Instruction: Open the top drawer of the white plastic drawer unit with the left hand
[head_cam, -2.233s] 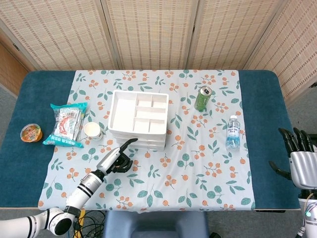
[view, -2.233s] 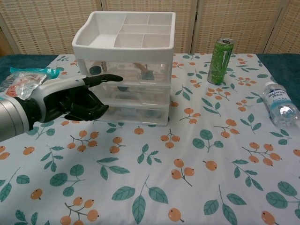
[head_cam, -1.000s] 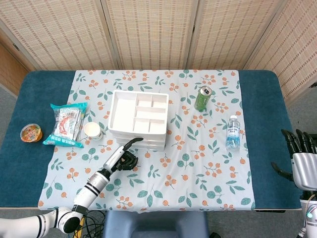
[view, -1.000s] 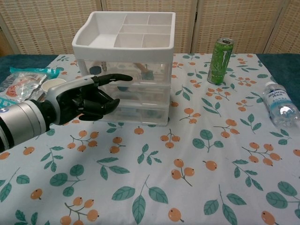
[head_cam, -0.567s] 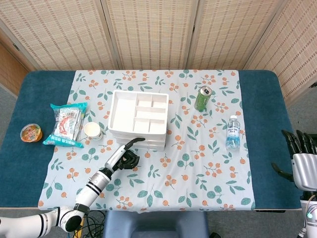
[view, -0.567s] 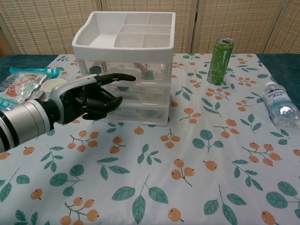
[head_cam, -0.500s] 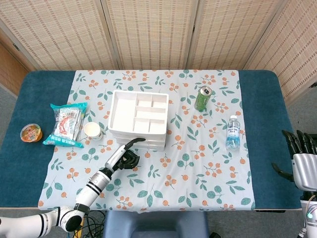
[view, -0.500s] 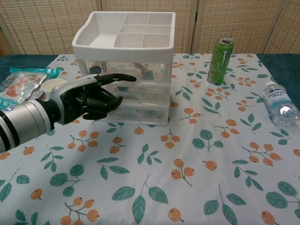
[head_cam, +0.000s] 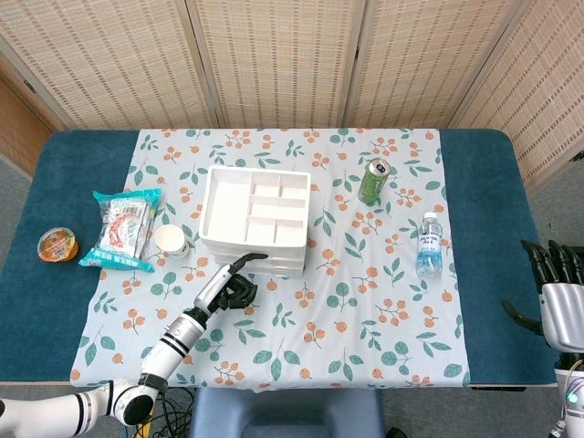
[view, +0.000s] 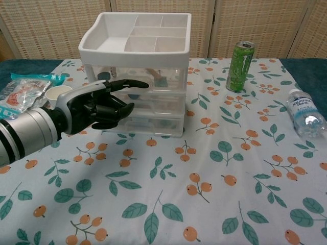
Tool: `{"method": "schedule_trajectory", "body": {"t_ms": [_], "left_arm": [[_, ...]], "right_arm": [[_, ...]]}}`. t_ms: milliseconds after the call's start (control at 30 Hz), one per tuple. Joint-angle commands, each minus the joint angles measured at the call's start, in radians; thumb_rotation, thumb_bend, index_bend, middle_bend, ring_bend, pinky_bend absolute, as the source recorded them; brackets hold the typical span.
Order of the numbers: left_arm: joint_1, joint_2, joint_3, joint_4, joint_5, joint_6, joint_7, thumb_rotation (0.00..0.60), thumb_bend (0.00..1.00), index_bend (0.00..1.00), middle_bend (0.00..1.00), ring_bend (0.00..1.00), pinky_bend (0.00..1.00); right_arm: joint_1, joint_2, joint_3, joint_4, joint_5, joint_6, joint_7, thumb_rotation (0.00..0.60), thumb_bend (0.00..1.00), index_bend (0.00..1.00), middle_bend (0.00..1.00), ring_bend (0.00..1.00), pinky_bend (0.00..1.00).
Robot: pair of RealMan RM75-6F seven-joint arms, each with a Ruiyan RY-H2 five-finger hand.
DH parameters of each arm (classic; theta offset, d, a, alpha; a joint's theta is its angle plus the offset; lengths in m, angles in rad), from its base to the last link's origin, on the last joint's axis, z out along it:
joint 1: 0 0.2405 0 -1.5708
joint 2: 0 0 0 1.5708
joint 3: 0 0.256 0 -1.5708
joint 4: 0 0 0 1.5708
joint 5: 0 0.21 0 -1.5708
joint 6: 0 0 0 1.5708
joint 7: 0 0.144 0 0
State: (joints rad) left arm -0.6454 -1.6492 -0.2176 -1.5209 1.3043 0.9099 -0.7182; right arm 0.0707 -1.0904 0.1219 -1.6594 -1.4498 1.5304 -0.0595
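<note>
One finger of the left hand (view: 94, 108) is stretched toward the top drawer (view: 138, 77) front, the rest curled on nothing. Light, slick plastic is judged; its lower front lip should be hooked.

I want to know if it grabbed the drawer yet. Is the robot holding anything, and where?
Nothing is held. The left hand points one finger at the top drawer; the right hand is empty by the table edge.
</note>
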Motion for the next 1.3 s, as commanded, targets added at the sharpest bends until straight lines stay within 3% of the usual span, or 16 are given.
{"method": "schedule_trajectory", "body": {"t_ms": [33, 367, 767, 1300], "left_arm": [[-0.001, -0.003, -0.001, -0.003, 0.001, 0.001, 0.002, 0.600, 0.57, 0.17, 0.93, 1.00, 1.00], [-0.016, -0.015, -0.010, 0.003, -0.001, -0.019, -0.006, 0.600, 0.57, 0.17, 0.93, 1.00, 1.00], [-0.011, -0.003, -0.001, -0.002, 0.013, -0.017, -0.021, 0.600, 0.57, 0.30, 0.93, 1.00, 1.00], [0.020, 0.006, 0.034, -0.035, 0.038, 0.029, 0.006, 0.600, 0.57, 0.29, 0.93, 1.00, 1.00]], "right_arm": [[0.000, -0.001, -0.001, 0.002, 0.001, -0.002, 0.001, 0.600, 0.22, 0.05, 0.12, 0.07, 0.01], [-0.007, 0.001, -0.001, 0.008, 0.005, 0.004, 0.011, 0.600, 0.22, 0.05, 0.12, 0.07, 0.01], [-0.010, 0.000, -0.002, 0.010, 0.002, 0.005, 0.013, 0.600, 0.22, 0.05, 0.12, 0.07, 0.01], [-0.013, -0.004, -0.005, 0.006, -0.001, 0.006, 0.009, 0.600, 0.22, 0.05, 0.12, 0.07, 0.01]]}}
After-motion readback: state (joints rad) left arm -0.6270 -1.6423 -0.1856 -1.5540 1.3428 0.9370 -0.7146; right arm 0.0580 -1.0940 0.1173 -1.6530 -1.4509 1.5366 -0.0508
